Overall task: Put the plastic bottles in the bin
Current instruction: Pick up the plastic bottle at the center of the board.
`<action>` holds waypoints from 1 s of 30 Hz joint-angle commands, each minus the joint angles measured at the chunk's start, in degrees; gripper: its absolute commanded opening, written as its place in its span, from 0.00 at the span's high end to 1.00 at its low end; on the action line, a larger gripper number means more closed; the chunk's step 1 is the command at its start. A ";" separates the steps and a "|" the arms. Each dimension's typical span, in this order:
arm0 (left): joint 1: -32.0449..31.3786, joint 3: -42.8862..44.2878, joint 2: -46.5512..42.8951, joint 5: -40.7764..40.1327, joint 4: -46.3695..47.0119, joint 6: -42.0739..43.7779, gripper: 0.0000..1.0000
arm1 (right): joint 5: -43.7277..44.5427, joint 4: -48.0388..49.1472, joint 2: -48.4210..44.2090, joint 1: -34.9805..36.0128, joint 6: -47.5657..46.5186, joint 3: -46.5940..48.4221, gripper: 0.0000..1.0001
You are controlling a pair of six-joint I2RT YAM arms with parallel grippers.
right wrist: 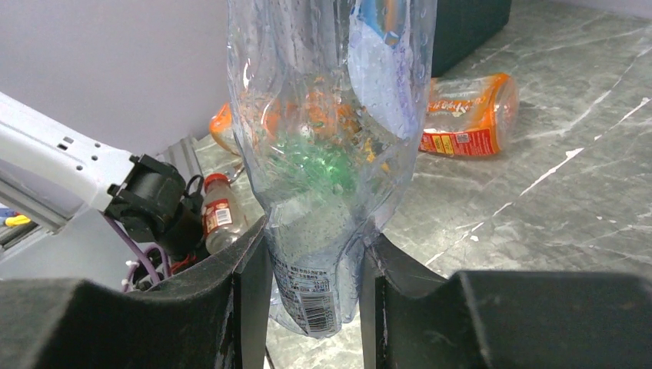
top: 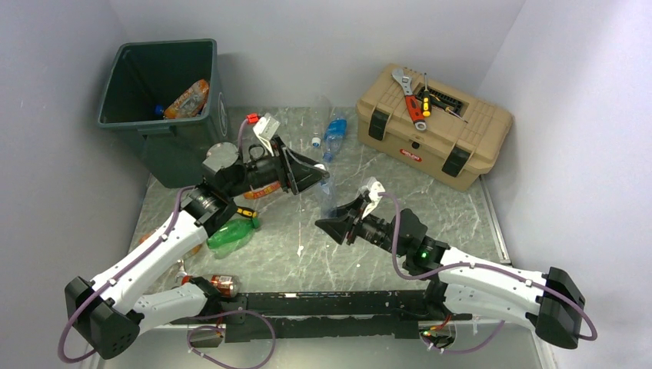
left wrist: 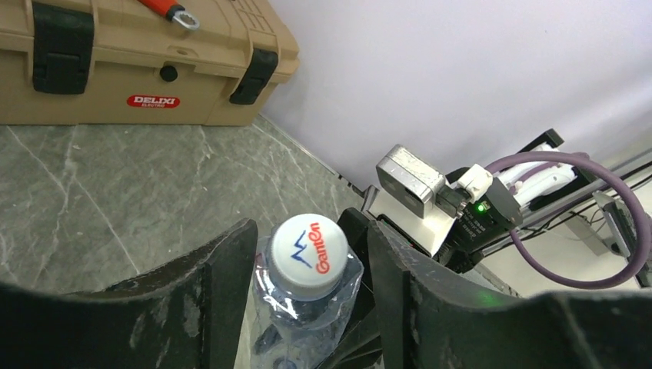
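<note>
— Bin (top: pixel 154 125) first: where does it stand?
— At the far-left corner of the table (top: pixel 446 211), with an orange bottle (top: pixel 188 98) lying inside. A green bottle (top: pixel 231 235) lies by the left edge.
— And the left gripper (left wrist: pixel 306 231)?
— Its fingers flank the white-capped neck of a clear bottle (left wrist: pixel 307 307) over the table's middle. Whether they press it, I cannot tell.
— The right gripper (right wrist: pixel 314 238)?
— It is clamped on that bottle's crumpled lower end.
— Further right?
— A tan toolbox (top: pixel 434 127) at the far-right corner.
</note>
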 commanded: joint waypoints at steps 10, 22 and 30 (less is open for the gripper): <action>-0.50 1.04 1.23 5.69 -0.85 -0.21 0.26 | 1.64 4.43 1.01 -0.08 -0.15 1.89 0.82; -0.69 0.18 1.30 5.63 -0.95 0.29 0.73 | 4.13 7.85 -0.09 -0.10 0.54 0.19 0.82; -0.66 3.16 0.44 1.56 -5.26 3.79 1.00 | 2.33 -0.54 -0.35 -0.15 1.30 4.46 0.10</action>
